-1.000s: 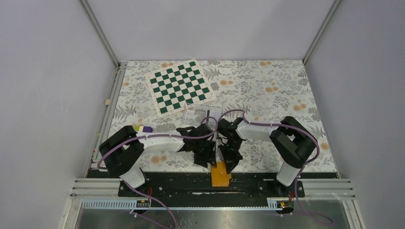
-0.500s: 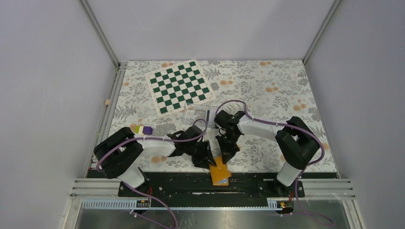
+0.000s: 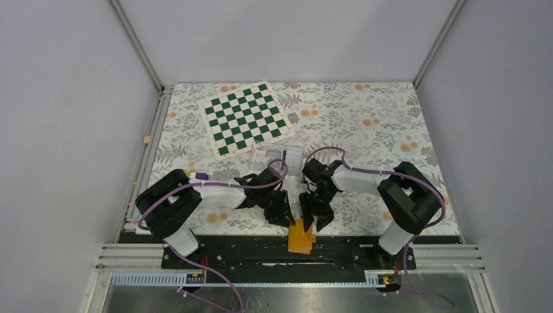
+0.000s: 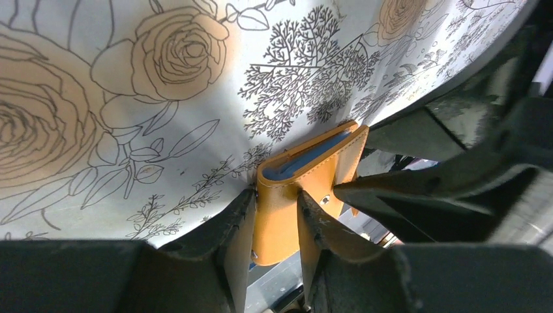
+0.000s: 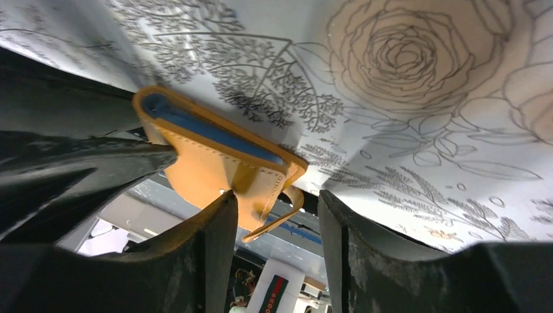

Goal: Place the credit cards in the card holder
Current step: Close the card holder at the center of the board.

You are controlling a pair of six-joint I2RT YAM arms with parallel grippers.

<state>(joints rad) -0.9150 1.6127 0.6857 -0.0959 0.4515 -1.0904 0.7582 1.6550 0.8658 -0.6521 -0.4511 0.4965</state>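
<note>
While its fingers (image 4: 231,235) press on opposite faces of the card holder (image 4: 306,169), the left hand (image 4: 277,199) is clamped on that orange wallet, which stands on edge between them. The wallet is folded almost shut, with a strip of blue lining showing along its upper edge. Facing it from the other side, the right hand (image 5: 275,195) has its fingers apart. One corner of the holder and its hanging snap tab lie in the gap, with space left beside the far finger.

In the top view both hands meet low at the near edge of the floral tabletop (image 3: 365,130). The holder pokes out past that edge over the black base rail (image 3: 248,251). A clear plastic box (image 3: 277,155) sits just behind the wrists. Farther back lies a green and white chessboard (image 3: 244,117). A small purple and yellow item (image 3: 197,175) rests beside the left arm.
</note>
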